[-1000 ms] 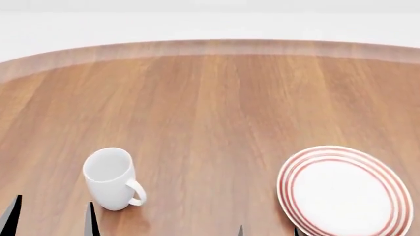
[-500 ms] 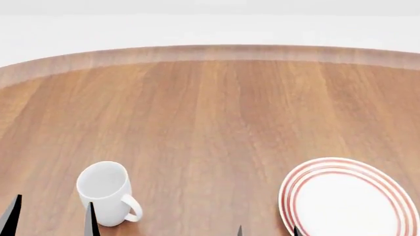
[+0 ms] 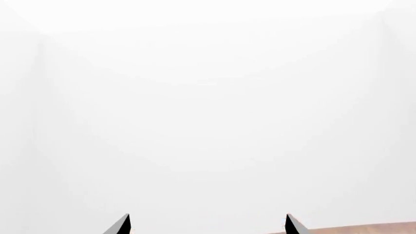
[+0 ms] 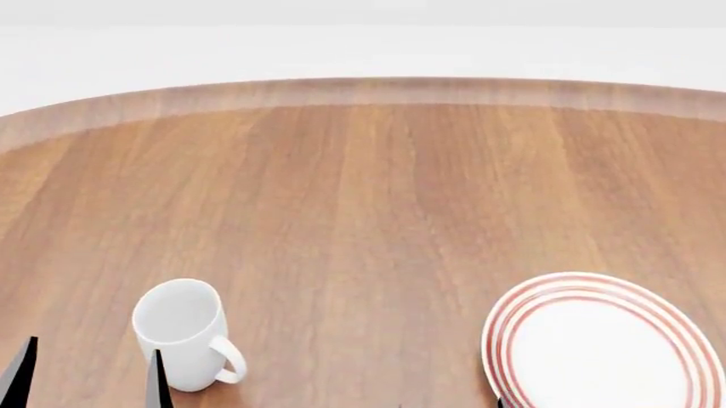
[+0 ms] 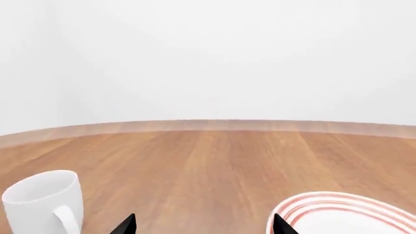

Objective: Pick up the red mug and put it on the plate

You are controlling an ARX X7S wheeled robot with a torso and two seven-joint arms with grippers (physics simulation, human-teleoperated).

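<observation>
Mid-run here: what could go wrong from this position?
No red mug shows in any view, so a grasp now could take the wrong thing: the only mug visible is the plain white mug, close beside the left tool. The plate is cut off at the head view's lower edge, so placing on it would be poorly seen.

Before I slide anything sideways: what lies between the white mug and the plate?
Nothing: in the head view only bare wooden table separates the white mug from the plate.
</observation>
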